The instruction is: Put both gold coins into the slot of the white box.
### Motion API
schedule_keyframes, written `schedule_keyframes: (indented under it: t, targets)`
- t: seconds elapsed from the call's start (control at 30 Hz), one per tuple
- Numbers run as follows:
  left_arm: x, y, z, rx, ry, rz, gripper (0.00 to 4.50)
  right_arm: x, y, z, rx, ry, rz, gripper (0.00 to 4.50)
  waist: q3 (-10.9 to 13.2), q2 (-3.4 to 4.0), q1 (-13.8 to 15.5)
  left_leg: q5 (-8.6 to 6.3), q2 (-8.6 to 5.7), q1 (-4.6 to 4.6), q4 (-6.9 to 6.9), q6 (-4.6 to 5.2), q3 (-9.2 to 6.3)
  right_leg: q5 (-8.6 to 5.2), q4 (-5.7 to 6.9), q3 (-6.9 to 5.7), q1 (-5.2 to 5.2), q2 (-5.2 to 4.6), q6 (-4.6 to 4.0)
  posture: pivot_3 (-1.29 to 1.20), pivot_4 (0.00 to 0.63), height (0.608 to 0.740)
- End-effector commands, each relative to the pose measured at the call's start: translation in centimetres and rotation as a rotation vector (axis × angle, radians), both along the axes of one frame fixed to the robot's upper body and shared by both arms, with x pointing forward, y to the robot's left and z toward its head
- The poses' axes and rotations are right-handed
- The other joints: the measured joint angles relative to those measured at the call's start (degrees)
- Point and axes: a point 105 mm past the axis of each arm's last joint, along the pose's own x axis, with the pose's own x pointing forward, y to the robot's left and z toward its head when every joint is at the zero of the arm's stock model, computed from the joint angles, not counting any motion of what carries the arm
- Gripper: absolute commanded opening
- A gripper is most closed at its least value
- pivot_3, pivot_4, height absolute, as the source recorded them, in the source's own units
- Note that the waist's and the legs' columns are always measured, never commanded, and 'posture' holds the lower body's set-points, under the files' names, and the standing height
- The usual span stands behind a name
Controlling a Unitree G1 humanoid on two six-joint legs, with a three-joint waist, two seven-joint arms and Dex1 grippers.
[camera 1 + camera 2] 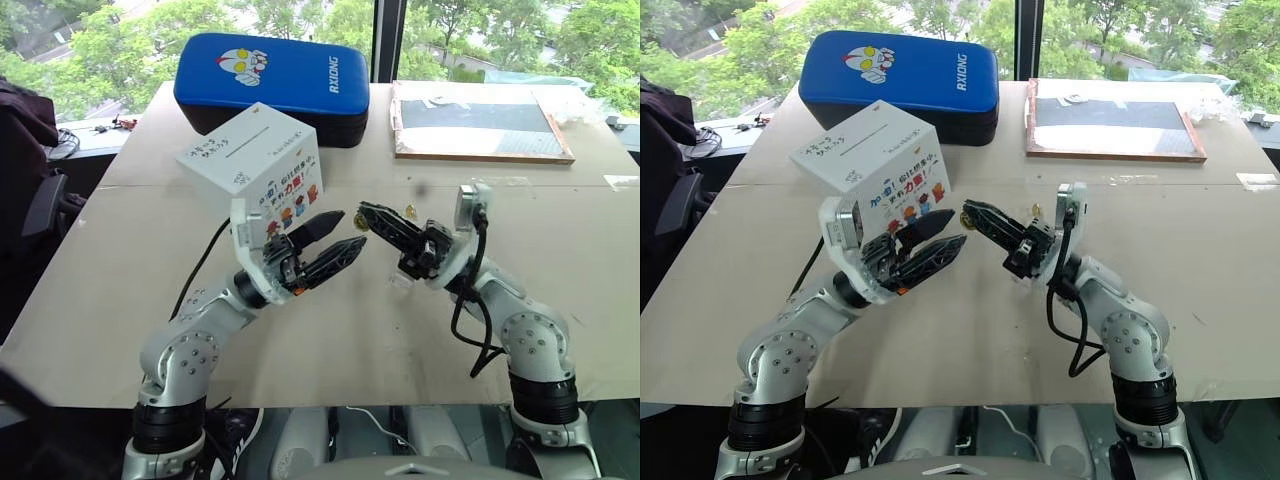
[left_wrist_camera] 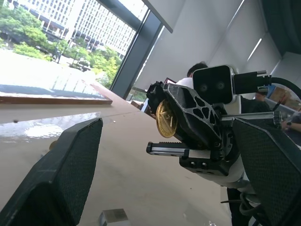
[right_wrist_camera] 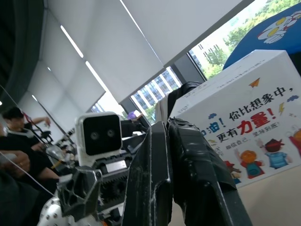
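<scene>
We're looking at the white box [image 1: 252,158] first: a cardboard cube, matte, sharp-edged, sitting tilted at the far left of the pale tabletop [image 1: 330,330]. Its plain top face carries small handwriting and the slot [image 1: 247,138], a thin straight dark line. The side face toward us is busy with blue and orange lettering and little cartoon figures.

Now the coins. We see one gold coin [image 2: 165,119] in the left wrist view, a shiny embossed disc pinched on edge in the right gripper [image 1: 366,213], whose black lattice fingers are pressed tight together on it. The other gold coin [image 1: 411,210] glints as a tiny yellow spot on the table just behind that gripper.

Our left gripper [image 1: 345,235] hangs in front of the box with its fingers spread wide, holding nothing. Their textured, carbon-weave pads [image 2: 61,174] frame the right gripper, and the two sets of tips point at each other, near but apart.

Behind the box lies a blue carrying case [image 1: 272,85], smooth and rounded, with a cartoon face. To the right rests a flat wood-edged board [image 1: 478,122] with a dark surface. A small clear plastic cube [image 2: 113,216] sits on the table below the grippers.
</scene>
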Motion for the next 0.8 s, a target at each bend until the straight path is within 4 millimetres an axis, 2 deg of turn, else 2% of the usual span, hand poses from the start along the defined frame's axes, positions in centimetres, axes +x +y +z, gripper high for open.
schedule_keyframes:
  t: [0.03,0.2,0.27,0.3,0.47,0.67,0.8]
  targets:
    - [-0.47,-0.23,0.70,-0.038,-0.020,-0.035,3.55,-1.25,0.34,1.89,0.041,-0.053,0.046,0.00,0.0,0.00,0.0,0.00,0.00,0.00,0.00,0.00,0.00,0.00,0.00,0.00,0.00,0.02,0.00,0.00,0.150,0.740]
    - [-0.78,0.08,1.34,-0.082,-0.020,-0.054,1.30,-1.32,0.37,2.04,0.044,-0.048,0.050,0.00,0.0,0.00,0.0,0.00,0.00,0.00,0.00,0.00,0.00,0.00,0.00,-0.01,0.00,0.04,0.00,0.00,0.150,0.740]
    - [-0.83,0.14,1.28,-0.081,-0.018,-0.055,0.22,-1.38,0.38,2.04,0.043,-0.048,0.054,0.00,0.0,0.00,0.0,0.00,0.00,0.00,0.00,0.00,0.00,-0.01,0.00,-0.01,0.00,0.06,0.00,0.00,0.150,0.740]
    - [-0.85,0.12,1.22,-0.081,-0.016,-0.056,0.05,-1.43,0.40,2.01,0.041,-0.046,0.057,0.00,0.0,0.00,0.0,0.00,0.00,0.00,0.00,0.00,0.00,-0.01,0.00,-0.01,-0.01,0.08,0.00,0.00,0.150,0.740]
    - [-0.85,0.07,1.27,-0.093,-0.016,-0.059,0.05,-1.69,0.59,1.69,0.016,-0.041,0.074,0.00,0.0,0.00,0.0,0.00,0.00,0.00,0.00,0.00,0.00,-0.01,-0.01,-0.03,0.00,0.09,0.00,0.00,0.150,0.740]
    - [-0.44,0.03,1.40,-0.106,-0.018,-0.047,0.05,-1.02,0.47,1.73,0.013,-0.019,0.066,0.00,0.0,0.00,0.0,0.00,0.00,0.00,0.00,0.00,0.00,-0.01,-0.01,-0.06,0.00,0.10,0.01,0.00,0.150,0.740]
    - [-0.19,0.05,1.56,-0.117,-0.020,-0.036,0.00,-1.23,0.52,1.82,0.011,-0.020,0.091,1.26,0.0,0.00,0.0,0.00,0.00,0.00,0.00,0.00,0.00,-0.01,-0.02,-0.07,0.00,0.10,0.00,0.00,0.150,0.740]
